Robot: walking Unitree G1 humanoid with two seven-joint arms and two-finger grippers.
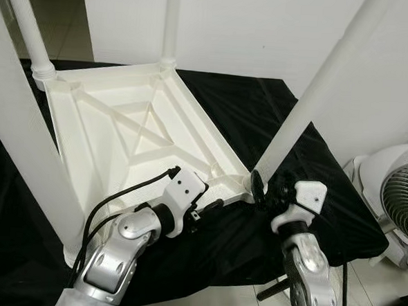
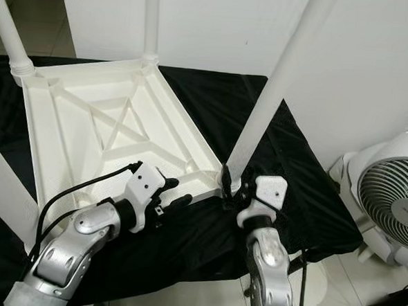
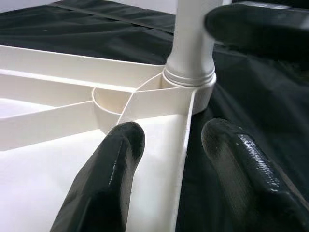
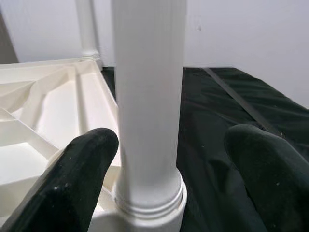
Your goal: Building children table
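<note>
While the white plastic table top [image 1: 132, 131] lies upside down on a black cloth [image 1: 262, 115], its ribbed underside faces up and four white legs stand up from its corners. The near-right leg [image 1: 311, 97] rises at a slant from its round socket [image 3: 190, 89] at the near-right corner of the top. The far-right leg [image 1: 171, 23] and the far-left leg [image 1: 28, 28] stand at the far corners, and the near-left leg [image 1: 24, 149] crosses the left side of the head views.

The left gripper [image 3: 169, 164] is at the near edge of the top, just left of the near-right corner. Its two black fingers [image 3: 108, 183] are spread apart, one over the inner face of the top and the other over the cloth, with the top's rim between them; they grip nothing.

The right gripper [image 4: 174, 169] is at the base of the near-right leg. Its fingers [image 4: 72, 179] stand open on either side of the leg, just above the socket collar; whether either finger touches the leg cannot be told.

A white fan [image 2: 395, 199] stands on the floor to the right, past the cloth's edge. A white wall [image 1: 267, 25] rises behind the cloth.
</note>
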